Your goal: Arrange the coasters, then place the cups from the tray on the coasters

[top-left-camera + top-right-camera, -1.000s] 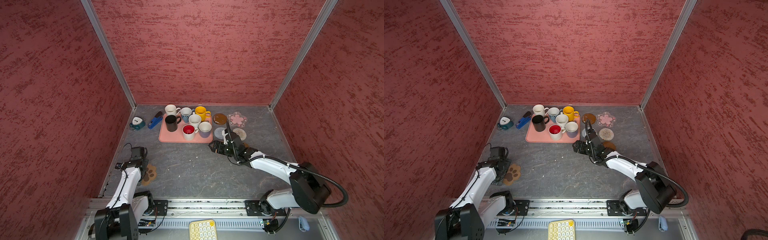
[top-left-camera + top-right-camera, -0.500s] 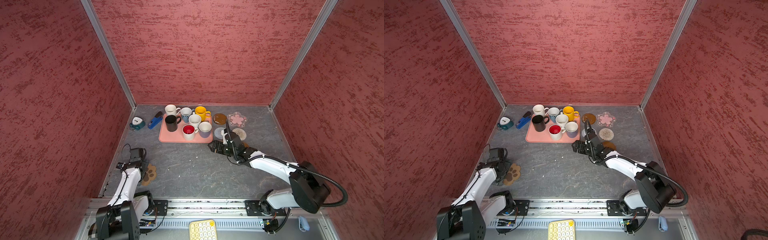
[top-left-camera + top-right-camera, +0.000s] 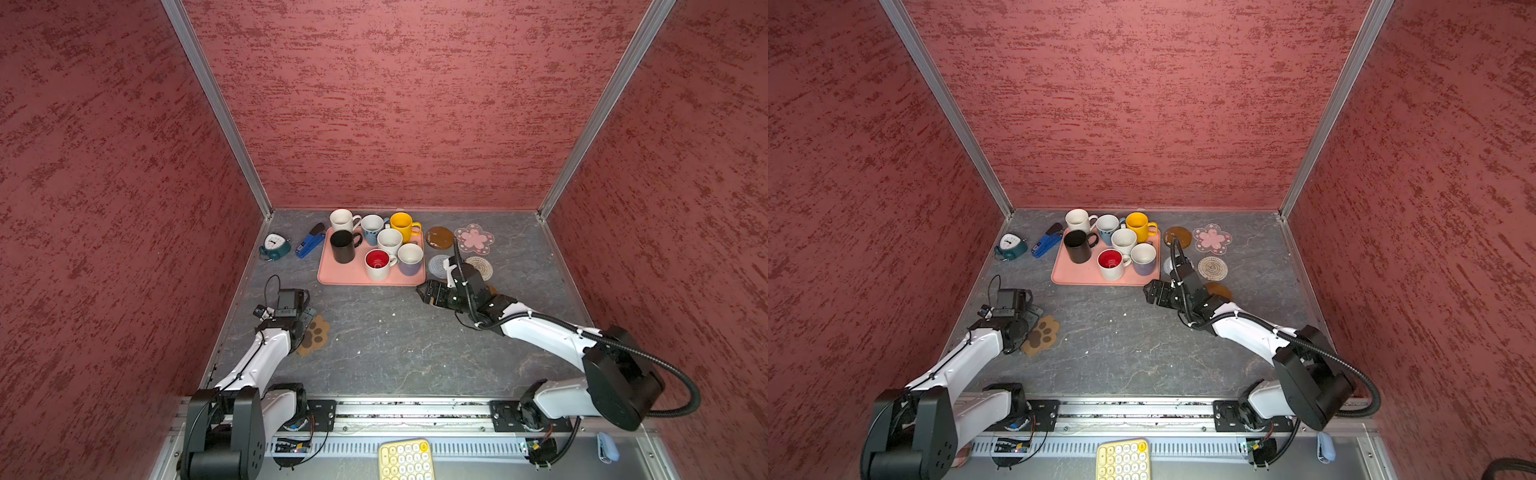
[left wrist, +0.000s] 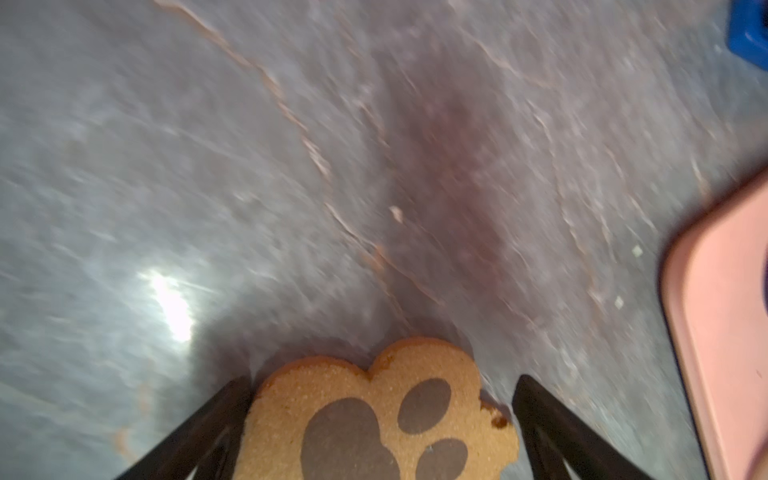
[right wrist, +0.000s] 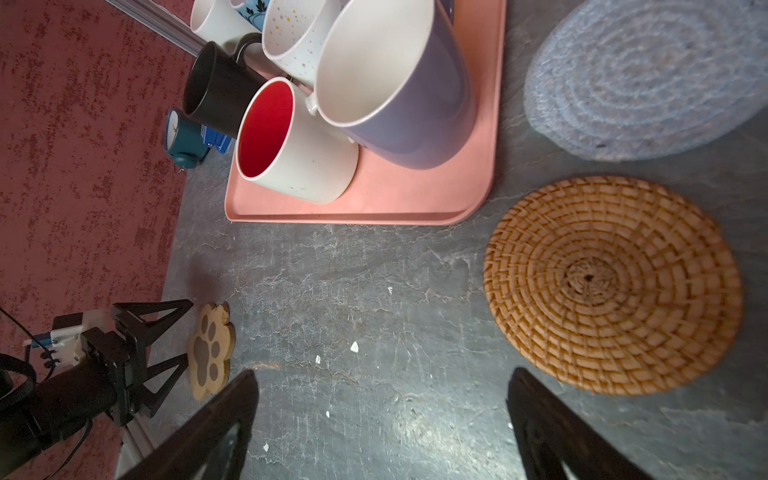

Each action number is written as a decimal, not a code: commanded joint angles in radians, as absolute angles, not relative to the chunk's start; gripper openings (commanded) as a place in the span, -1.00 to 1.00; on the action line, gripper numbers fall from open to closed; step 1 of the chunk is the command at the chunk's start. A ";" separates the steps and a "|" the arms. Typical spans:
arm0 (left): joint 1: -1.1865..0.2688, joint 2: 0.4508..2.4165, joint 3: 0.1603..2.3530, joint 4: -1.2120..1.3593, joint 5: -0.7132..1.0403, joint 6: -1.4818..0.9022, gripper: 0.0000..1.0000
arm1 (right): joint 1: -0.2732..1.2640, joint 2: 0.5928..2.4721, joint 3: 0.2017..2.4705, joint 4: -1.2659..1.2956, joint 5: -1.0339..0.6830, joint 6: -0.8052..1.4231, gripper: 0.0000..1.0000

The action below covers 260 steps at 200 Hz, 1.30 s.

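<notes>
Our left gripper (image 4: 382, 379) has nudged the brown paw-print coaster (image 4: 374, 415) toward the salmon-pink flat tray (image 3: 370, 281).
Those jaws stand wide around the coaster on the grey table (image 3: 395, 345); the right gripper (image 5: 382, 374) is wide and empty. We think coasters come first: next, a gentle push.

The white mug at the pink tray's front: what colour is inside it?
Bright red inside the white ceramic mug, clearest in the right wrist view.
</notes>
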<state>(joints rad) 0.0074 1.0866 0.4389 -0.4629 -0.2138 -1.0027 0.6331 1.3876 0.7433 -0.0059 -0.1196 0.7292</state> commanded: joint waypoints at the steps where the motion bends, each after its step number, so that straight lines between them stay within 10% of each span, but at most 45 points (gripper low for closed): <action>1: -0.052 1.102 0.432 -0.455 -0.182 -1.052 0.99 | 0.638 1.356 0.757 -0.020 -0.099 0.724 0.89; 260: -0.770 1.654 0.802 -0.372 -0.325 -1.247 1.00 | 0.427 1.019 0.577 -0.137 -0.144 0.709 0.96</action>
